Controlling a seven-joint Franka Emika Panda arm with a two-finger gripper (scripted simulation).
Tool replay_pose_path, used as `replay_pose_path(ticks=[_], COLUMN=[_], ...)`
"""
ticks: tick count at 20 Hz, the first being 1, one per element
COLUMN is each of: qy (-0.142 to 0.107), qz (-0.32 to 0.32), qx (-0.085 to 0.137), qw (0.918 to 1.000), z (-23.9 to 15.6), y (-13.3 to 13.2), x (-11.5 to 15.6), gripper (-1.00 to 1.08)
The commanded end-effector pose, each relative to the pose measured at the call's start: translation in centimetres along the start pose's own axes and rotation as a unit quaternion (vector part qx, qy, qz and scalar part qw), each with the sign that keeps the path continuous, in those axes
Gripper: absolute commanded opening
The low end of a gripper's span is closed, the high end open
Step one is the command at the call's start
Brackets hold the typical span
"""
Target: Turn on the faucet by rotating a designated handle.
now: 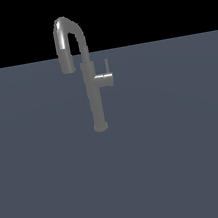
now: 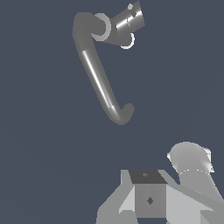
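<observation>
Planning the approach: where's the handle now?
In the exterior view, the handle stands upright on the stub on the column's right, below the spout.

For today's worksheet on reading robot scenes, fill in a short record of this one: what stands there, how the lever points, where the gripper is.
faucet: upright on the grey floor, gooseneck hooking toward the exterior view's left
handle: thin rod pointing up from a stub on the exterior view's right
gripper: fingers not visible in either view
contact with handle: none visible
</observation>
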State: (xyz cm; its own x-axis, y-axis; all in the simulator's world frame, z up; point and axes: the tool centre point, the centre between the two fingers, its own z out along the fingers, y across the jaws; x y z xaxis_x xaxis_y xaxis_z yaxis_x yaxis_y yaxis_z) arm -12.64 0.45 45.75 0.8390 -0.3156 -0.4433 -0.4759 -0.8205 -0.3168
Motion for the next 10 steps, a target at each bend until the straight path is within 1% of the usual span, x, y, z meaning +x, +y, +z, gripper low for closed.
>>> replay_pose_path(ticks=[1, 4, 6, 10], qy=[-0.021, -0.047, -0.064, -0.100], qz=[0.024, 0.053, 0.073, 0.113], qx=[0.024, 0.052, 0.072, 0.112], qw=[0.9992, 0.9961, 0.9926, 0.9821], z=[0.1, 0.3, 0.5, 0.9], y=[-0.5, -0.9, -1.1, -1.5], x=[1.6, 3.5, 4.9, 7.6], gripper=[-1.00, -1.00, -1.00, -1.00])
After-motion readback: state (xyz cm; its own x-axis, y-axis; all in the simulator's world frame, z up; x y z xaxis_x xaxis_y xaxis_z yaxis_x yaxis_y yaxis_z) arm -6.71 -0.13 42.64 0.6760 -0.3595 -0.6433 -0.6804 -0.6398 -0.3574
